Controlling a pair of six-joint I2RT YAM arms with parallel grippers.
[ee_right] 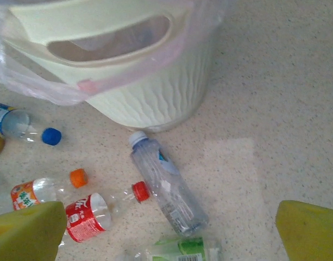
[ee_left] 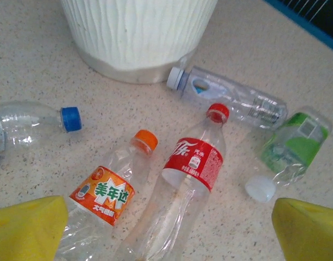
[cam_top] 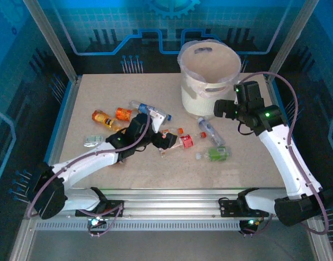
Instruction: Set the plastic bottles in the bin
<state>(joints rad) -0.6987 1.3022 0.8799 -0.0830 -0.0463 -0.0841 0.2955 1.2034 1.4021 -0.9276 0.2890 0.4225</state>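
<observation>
Thin clear plastic: red-label bottle [ee_left: 190, 174] mid-frame looks light, squashy, slippery (empty, I reckon); left gripper [ee_left: 169, 231], jaws wide apart, should pinch its labelled middle; right gripper [ee_right: 171, 228] gapes too.

We note table top [cam_top: 155, 168]: speckled stone-look surface, matt, fine-grained. Bin [ee_left: 139, 32]: white plastic, wall rippled, semi-matt. Thin clear film liner [ee_right: 25, 81] over its rim, glossy, creased. Plastic bottles [ee_left: 237, 103]: clear, glossy, some dented. Red-label bottle [ee_left: 190, 163] and orange-label bottle [ee_left: 104, 198] have smooth printed sleeves. Caps, e.g. blue cap [ee_left: 71, 118]: opaque smooth plastic. Arm shells [cam_top: 280, 147]: white, smooth, glossy. Front rail [cam_top: 166, 201]: ribbed metal, satin.
</observation>
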